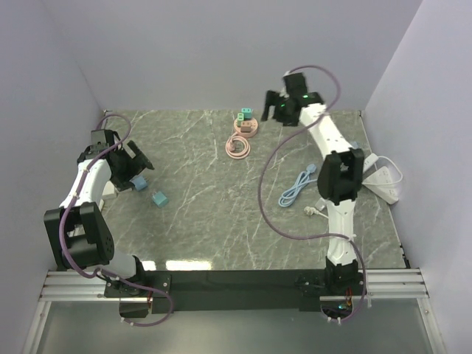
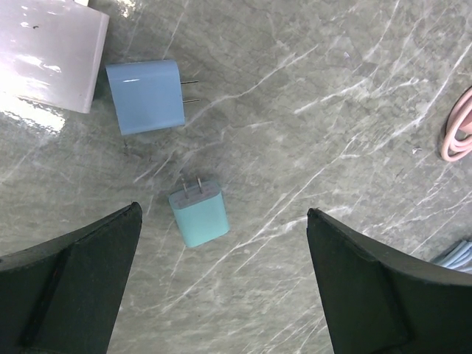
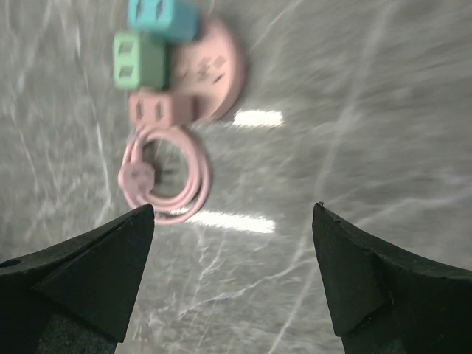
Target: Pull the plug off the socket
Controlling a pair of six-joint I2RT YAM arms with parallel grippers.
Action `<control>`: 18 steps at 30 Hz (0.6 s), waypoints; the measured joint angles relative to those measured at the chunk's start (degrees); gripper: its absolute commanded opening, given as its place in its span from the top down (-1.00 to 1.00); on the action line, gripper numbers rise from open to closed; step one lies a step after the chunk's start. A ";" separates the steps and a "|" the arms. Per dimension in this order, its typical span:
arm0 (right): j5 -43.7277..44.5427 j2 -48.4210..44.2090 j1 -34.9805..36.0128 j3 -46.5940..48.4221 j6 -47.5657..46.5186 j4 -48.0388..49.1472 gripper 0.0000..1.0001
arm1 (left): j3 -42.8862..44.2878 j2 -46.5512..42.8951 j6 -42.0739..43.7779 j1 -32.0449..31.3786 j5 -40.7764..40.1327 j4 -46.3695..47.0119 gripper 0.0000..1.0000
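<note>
A round pink socket (image 1: 245, 127) lies at the back middle of the table with a teal plug (image 3: 162, 16), a green plug (image 3: 136, 59) and a pink plug (image 3: 155, 109) stuck in it. Its pink cable (image 3: 164, 177) lies coiled beside it. My right gripper (image 1: 276, 108) hovers open and empty just right of the socket; in the right wrist view (image 3: 232, 210) the socket (image 3: 217, 70) is ahead and to the left. My left gripper (image 1: 133, 171) is open and empty at the far left, above two loose adapters.
A blue adapter (image 2: 145, 96) and a teal adapter (image 2: 199, 215) lie under the left gripper (image 2: 223, 211), next to a white block (image 2: 48, 51). A white power strip (image 1: 380, 177), a blue coiled cable (image 1: 297, 186) and a white plug (image 1: 313, 211) lie at the right.
</note>
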 measured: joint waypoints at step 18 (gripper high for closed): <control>11.28 9.25 18.73 -1.88 -0.09 2.89 -0.81 | -2.10 0.31 -1.51 0.00 1.27 2.58 -0.99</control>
